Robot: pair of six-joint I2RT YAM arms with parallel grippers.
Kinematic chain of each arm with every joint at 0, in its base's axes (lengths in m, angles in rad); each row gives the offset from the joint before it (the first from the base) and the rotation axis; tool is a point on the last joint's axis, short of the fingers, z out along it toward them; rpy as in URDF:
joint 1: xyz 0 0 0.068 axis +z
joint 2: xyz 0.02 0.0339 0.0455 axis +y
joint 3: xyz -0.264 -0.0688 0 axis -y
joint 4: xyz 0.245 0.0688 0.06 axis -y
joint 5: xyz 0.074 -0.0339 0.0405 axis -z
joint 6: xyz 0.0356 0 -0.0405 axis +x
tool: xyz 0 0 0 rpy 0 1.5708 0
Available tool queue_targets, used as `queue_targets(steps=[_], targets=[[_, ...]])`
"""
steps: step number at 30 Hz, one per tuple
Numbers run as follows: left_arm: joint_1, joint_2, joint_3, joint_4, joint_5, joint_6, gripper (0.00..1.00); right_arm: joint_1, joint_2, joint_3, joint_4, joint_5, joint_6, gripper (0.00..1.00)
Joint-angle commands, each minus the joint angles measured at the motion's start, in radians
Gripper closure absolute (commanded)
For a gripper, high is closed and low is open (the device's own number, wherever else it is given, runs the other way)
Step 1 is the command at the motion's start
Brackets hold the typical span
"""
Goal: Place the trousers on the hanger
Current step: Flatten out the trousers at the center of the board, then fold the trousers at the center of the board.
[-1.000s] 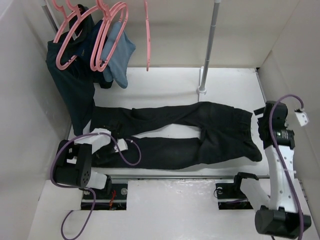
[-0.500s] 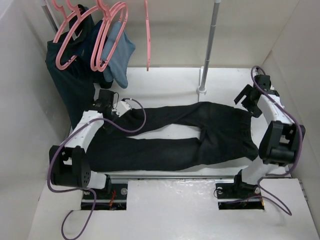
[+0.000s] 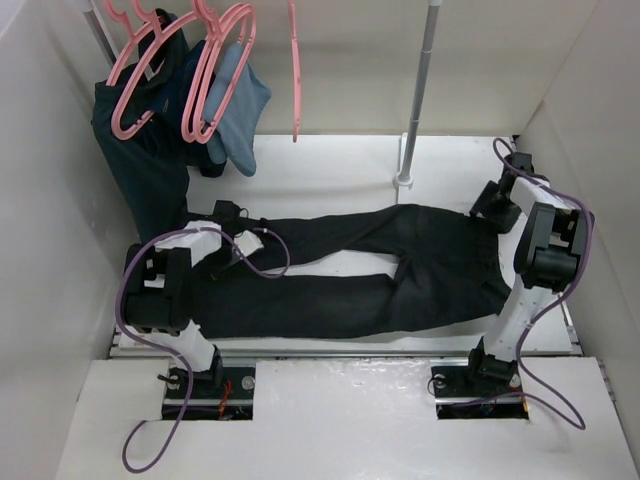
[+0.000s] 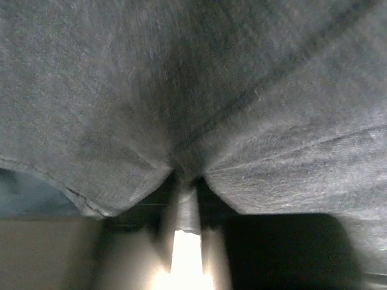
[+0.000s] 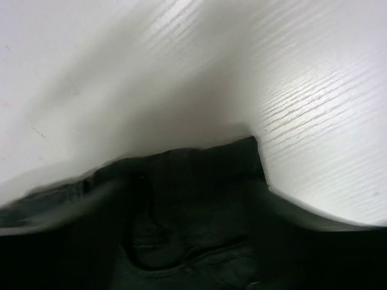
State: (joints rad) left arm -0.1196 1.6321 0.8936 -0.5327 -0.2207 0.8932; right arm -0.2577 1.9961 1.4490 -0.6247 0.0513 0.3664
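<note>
While the trousers point(image 3: 420, 270) lie flat across the table point(image 3: 330, 175), legs left and waist right, the left jaws pinch fabric near the far leg's left end. The right jaws sit at the waistband's far corner, still open, and I cannot tell whether they are closing.

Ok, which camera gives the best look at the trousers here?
The top external view: the trousers lie full length across the table, both legs and the waistband visible. The left wrist view shows only puckered fabric close up. The right wrist view shows only a blurred dark waistband corner against the white surface.
</note>
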Motion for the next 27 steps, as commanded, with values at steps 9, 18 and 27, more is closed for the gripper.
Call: queue_targets(steps=[9, 18, 27], targets=[[0.052, -0.057, 0.287, -0.053, -0.095, -0.028, 1.0, -0.021, -0.104, 0.099, -0.01, 0.182, -0.061, 1.0], [0.098, -0.008, 0.386, -0.191, -0.066, -0.005, 0.98, -0.057, -0.434, -0.065, 0.241, 0.083, -0.106, 1.0], [0.08, 0.11, 0.332, -0.178, 0.058, -0.157, 0.87, -0.057, -0.373, -0.065, 0.192, 0.059, -0.135, 1.0]])
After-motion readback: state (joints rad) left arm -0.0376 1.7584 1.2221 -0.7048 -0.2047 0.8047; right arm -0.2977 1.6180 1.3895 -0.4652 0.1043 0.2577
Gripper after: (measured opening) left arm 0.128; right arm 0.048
